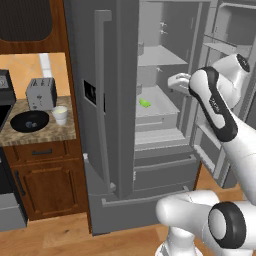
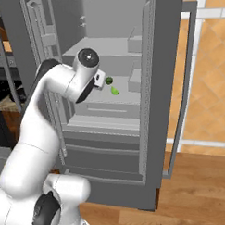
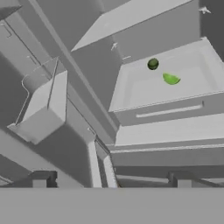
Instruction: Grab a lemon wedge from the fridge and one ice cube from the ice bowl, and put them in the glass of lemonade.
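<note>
The fridge (image 1: pixel 120 75) stands with its right door swung open. The lemon wedge (image 1: pixel 144 103), small and bright yellow-green, lies on a middle shelf (image 2: pixel 115 90), with a darker green round fruit (image 2: pixel 109 80) just behind it. My gripper (image 3: pixel 112 179) is open and empty, its fingertips (image 3: pixel 43 178) wide apart, and it is held in front of the open compartment, short of the shelf. In the hand view the lemon wedge (image 3: pixel 171 78) sits at the upper right. On the counter to the left are the black ice bowl (image 1: pixel 30 121) and the glass of lemonade (image 1: pixel 60 114).
A silver toaster (image 1: pixel 41 93) stands behind the bowl and glass. The open fridge door (image 2: pixel 182 83) hangs out to the right, with door bins (image 1: pixel 220 45) on it. Two bottom drawers (image 1: pixel 150 175) are shut. Wood cabinets (image 1: pixel 45 180) sit under the counter.
</note>
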You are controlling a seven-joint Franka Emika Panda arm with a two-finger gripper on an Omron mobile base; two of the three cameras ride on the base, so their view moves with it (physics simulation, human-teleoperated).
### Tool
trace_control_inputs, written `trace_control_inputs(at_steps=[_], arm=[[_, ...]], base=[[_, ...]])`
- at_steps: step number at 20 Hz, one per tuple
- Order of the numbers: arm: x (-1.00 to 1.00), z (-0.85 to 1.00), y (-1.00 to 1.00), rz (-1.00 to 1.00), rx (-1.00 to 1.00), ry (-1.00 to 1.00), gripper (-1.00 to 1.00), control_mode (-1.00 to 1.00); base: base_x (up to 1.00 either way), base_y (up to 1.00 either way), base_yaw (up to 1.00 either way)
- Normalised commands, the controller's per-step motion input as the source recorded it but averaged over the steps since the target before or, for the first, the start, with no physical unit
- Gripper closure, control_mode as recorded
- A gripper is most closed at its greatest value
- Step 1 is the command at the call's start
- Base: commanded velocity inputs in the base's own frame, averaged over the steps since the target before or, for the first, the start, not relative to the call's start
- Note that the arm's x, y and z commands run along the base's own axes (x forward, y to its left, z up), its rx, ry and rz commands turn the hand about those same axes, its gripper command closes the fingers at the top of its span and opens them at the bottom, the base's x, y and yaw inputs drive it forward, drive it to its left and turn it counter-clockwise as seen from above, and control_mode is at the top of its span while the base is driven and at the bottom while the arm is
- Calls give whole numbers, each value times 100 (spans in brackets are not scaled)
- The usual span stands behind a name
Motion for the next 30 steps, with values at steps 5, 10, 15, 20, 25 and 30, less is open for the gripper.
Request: trace_control_inputs(at_steps=[5,10,15,20,25,30], arm=[[94,-14,4,4,12,-2,-100,-100],[91,-13,24,2,11,0,-100,-100],[73,-10,46,0,6,1,-100,-100],[33,-15,63,4,10,11,-100,-100],[19,-19,45,10,26,4,-100,-100],[5,-16,85,9,25,1,-100,-100]], base=[[0,0,0],[0,0,0],[0,0,0],[0,0,0],[0,0,0],[0,0,0]])
